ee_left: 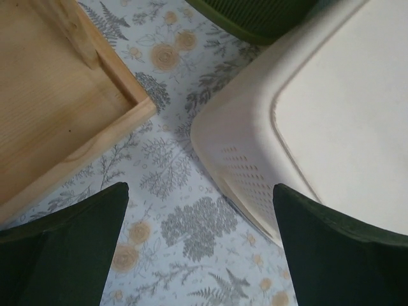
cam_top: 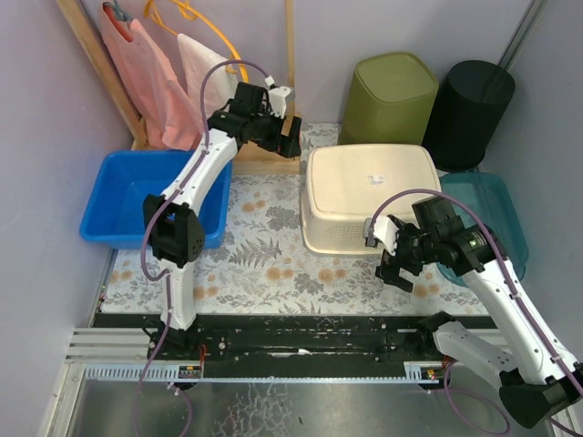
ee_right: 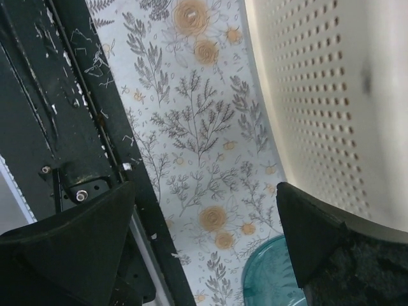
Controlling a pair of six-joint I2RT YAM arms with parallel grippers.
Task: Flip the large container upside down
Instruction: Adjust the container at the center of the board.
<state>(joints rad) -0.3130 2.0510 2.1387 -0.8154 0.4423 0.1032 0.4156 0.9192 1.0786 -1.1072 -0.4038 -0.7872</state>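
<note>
While the cream basket (cam_top: 369,196) lies base-up, left gripper (cam_top: 290,138) and right gripper (cam_top: 396,269) flank its opposite corners, both wide, empty

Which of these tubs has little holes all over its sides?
The cream basket in the middle: its walls are dotted with holes. The blue tub, teal tub, green bin and black bin show none.

Open floral surface (cam_top: 260,246) lies between the blue tub (cam_top: 123,196) and the cream container (cam_top: 369,196); a green bin (cam_top: 392,91), black bin (cam_top: 469,100) and teal tub (cam_top: 501,205) crowd its far and right sides.
</note>
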